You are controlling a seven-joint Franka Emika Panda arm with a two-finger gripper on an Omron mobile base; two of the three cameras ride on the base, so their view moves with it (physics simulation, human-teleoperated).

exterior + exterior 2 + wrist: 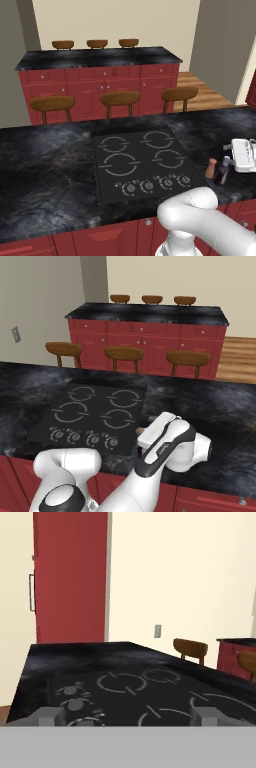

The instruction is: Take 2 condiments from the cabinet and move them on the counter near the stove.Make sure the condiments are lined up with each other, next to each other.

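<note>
Condiments are both down on the desk (50,165), just right of the stove (142,165): terracotta shaker (211,168) and purple bottle (222,171) upright, side by side, touching or nearly so. Claw (127,716) sits right of the stove too, level with the pair, fingers spread wide, nothing between them, looking across the burners. We judge the second placement done and the release made. Next move: we back the claw away slow without clipping the bottle, then check the two line up.
</note>
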